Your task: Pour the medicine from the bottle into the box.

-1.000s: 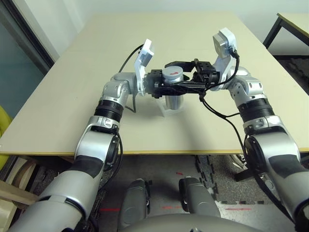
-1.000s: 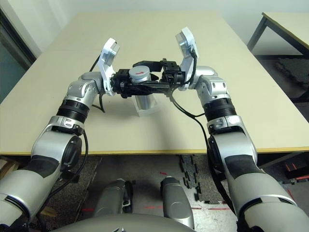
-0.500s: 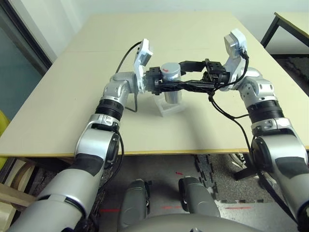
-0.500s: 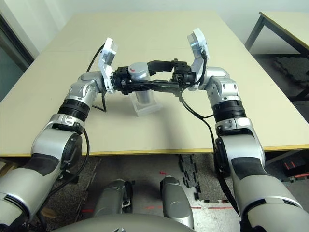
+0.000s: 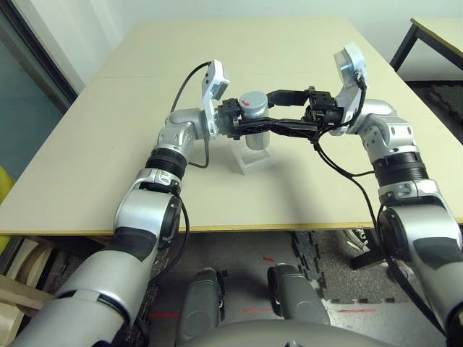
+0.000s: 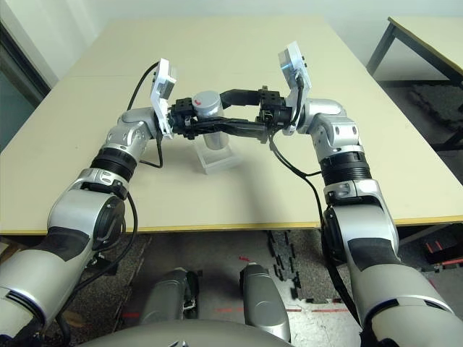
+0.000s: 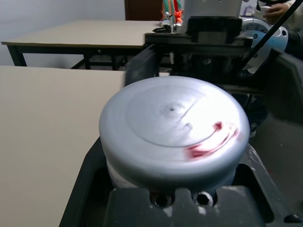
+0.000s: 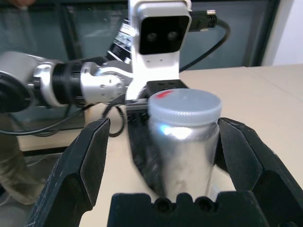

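Over the table (image 5: 108,144), both level tools face inward, left tool (image 5: 242,123) gripping the bottle (image 5: 255,119)

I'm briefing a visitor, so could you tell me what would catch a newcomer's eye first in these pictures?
The bottle, cap still on, held up mid-table by the left gripper, shut on it. The right gripper faces it, fingers spread open either side of the bottle. Below sits the clear box on the table.
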